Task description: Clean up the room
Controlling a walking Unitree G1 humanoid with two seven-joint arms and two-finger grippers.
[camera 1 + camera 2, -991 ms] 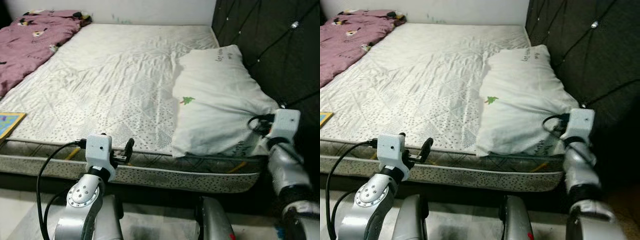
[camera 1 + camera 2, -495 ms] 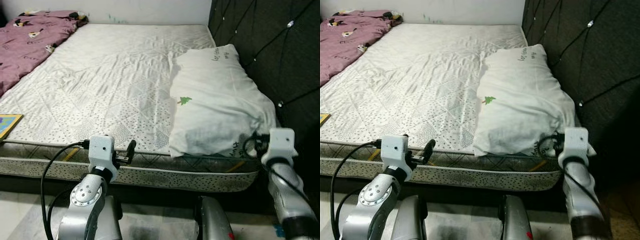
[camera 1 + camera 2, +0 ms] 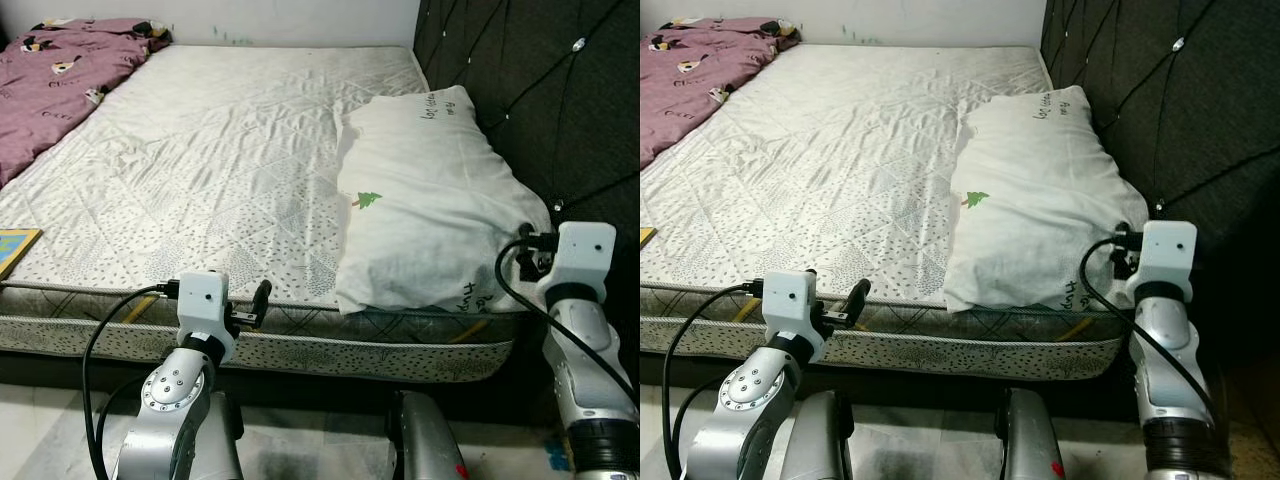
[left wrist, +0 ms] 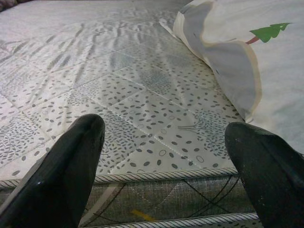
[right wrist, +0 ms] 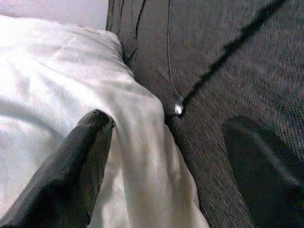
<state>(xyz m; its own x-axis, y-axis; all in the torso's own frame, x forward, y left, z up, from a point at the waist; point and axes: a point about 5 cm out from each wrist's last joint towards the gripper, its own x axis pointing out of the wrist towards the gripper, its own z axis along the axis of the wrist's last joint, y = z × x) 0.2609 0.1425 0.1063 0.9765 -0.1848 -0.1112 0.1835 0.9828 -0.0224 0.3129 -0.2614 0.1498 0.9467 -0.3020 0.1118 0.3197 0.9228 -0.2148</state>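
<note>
Both grippers gape | right gripper [image 5: 161, 156] released pillow [image 3: 430, 190], rose | left gripper [image 4: 166, 156] unmoved

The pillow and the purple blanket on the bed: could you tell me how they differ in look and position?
The pillow is white with a small green tree print; the purple blanket is plum-coloured with small patterned patches. The pillow lies plump along the dark headboard on the robot's right; the blanket lies rumpled at the far left. Both rest on the white mattress.
</note>
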